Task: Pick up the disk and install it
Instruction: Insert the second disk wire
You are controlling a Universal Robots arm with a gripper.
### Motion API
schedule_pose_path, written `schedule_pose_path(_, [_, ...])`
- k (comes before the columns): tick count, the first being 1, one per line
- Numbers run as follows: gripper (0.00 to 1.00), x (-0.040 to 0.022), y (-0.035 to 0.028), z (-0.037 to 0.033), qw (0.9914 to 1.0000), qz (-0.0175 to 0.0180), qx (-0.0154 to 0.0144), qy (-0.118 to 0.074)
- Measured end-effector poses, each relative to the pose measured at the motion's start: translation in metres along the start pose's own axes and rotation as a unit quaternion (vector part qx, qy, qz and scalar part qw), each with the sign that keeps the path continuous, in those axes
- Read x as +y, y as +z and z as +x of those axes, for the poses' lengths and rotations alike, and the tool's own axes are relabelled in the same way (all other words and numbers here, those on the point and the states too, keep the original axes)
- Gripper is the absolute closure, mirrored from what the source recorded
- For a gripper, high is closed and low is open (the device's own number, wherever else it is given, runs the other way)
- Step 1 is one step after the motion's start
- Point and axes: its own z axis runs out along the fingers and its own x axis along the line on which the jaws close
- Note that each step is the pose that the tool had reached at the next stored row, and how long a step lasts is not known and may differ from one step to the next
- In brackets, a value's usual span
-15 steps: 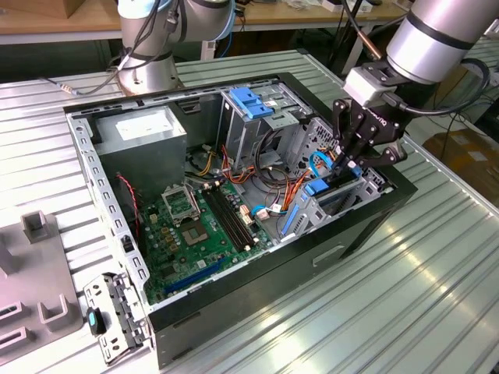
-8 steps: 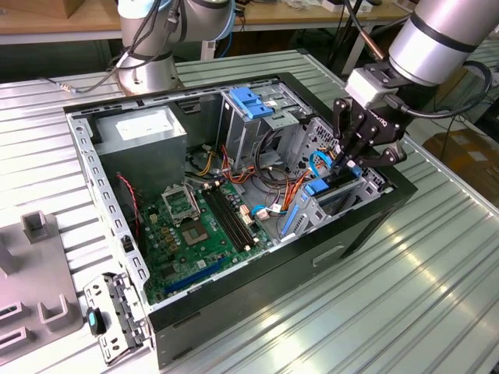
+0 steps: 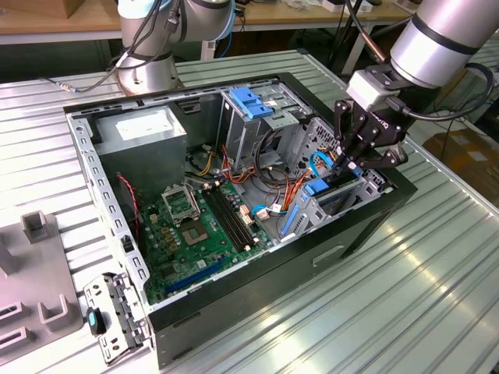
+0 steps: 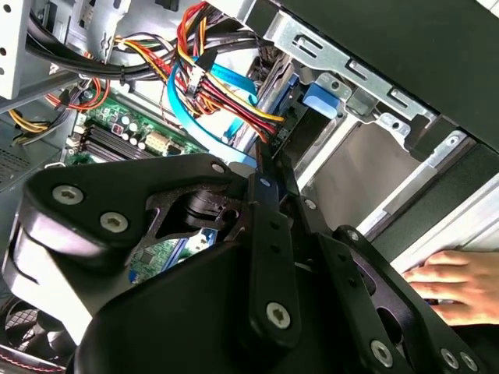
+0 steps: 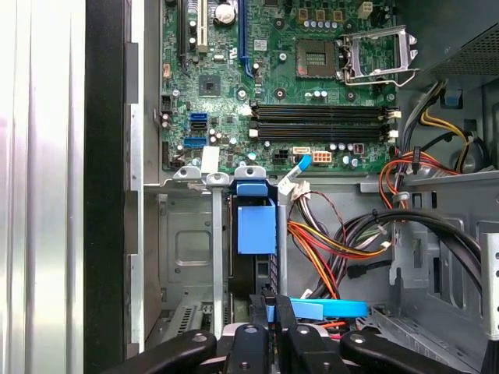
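The disk sits on edge in the drive bay at the front of the open computer case [image 3: 101, 183], at the exterior view's right. Its blue carrier end shows in every view [image 3: 316, 188] [image 5: 256, 226] [image 4: 320, 97], while its metal body is hidden inside the slot. My gripper [image 3: 343, 167] hangs just above that bay. In both wrist views the black fingers [image 5: 262, 312] [image 4: 274, 195] are nearly shut, the tips right at the bay's opening by the blue carrier. I cannot tell whether they touch it.
Bundled red, yellow and blue cables [image 5: 335, 241] run close beside the bay. A blue-handled bracket [image 3: 251, 101] tops the grey drive cage, beside the motherboard [image 3: 195, 226]. A person's hand [image 4: 448, 280] rests outside the case. Another arm's base [image 3: 148, 62] stands behind; a loose bracket [image 3: 117, 312] lies on the table.
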Motion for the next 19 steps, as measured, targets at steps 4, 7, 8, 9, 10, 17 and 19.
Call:
schedule_pose_path(4, [0.84, 0.0000, 0.0005, 0.0003, 1.00000, 0.0000, -0.0021, 0.000])
schedule_pose_path(7, [0.84, 0.0000, 0.0010, 0.0003, 1.00000, 0.0000, -0.0024, 0.000])
schedule_pose_path(8, [0.84, -0.0001, 0.0013, 0.0004, 1.00000, 0.0000, -0.0024, 0.000])
schedule_pose_path(9, [0.84, -0.0001, 0.0015, 0.0004, 1.00000, 0.0001, -0.0024, 0.000])
schedule_pose_path(10, [0.84, -0.0001, 0.0019, 0.0004, 1.00000, 0.0001, -0.0024, 0.000])
schedule_pose_path(17, [0.84, -0.0003, 0.0071, 0.0011, 1.00000, 0.0002, -0.0021, 0.000])
schedule_pose_path(19, [0.84, -0.0004, 0.0102, 0.0013, 1.00000, 0.0002, -0.0023, 0.000])
